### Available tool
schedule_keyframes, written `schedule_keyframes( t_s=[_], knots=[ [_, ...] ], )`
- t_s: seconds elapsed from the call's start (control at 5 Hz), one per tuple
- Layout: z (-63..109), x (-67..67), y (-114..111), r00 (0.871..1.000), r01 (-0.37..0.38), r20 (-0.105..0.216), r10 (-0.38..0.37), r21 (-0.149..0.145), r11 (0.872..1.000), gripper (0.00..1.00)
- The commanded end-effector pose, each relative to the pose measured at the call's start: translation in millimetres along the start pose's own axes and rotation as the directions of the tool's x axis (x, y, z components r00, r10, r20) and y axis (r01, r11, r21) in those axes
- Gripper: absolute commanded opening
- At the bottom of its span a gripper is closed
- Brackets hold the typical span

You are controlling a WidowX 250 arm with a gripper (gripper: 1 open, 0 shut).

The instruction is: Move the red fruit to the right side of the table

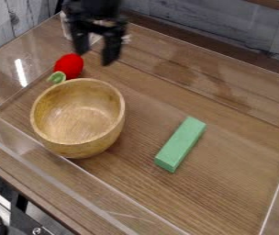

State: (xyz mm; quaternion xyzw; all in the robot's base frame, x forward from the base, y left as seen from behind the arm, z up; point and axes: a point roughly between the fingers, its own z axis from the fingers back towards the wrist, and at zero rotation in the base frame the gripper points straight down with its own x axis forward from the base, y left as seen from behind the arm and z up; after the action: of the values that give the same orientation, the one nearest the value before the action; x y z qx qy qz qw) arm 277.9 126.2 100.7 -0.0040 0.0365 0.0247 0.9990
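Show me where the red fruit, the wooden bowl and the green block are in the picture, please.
red fruit [67, 63]: camera view, on its red body.
wooden bowl [109, 118]: camera view, on its right wall.
green block [180, 144]: camera view, on the middle of its top face.

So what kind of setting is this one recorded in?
Likely a lab test bench, not a home: a wood-grain table fenced by a clear wall, with toy props, a red fruit, bowl and green block, under a robot hand.
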Motion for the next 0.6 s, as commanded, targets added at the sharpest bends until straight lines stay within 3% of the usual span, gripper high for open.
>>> schedule_keyframes(
  t_s=[0.0,0.4],
  knots=[
    [-1.9,1.2,35,0.999,-0.017,0.05,0.016,0.009,1.0,1.0],
    [-7.8,14.0,40,0.995,-0.013,0.101,0.012,0.001,1.0,1.0]
  ],
)
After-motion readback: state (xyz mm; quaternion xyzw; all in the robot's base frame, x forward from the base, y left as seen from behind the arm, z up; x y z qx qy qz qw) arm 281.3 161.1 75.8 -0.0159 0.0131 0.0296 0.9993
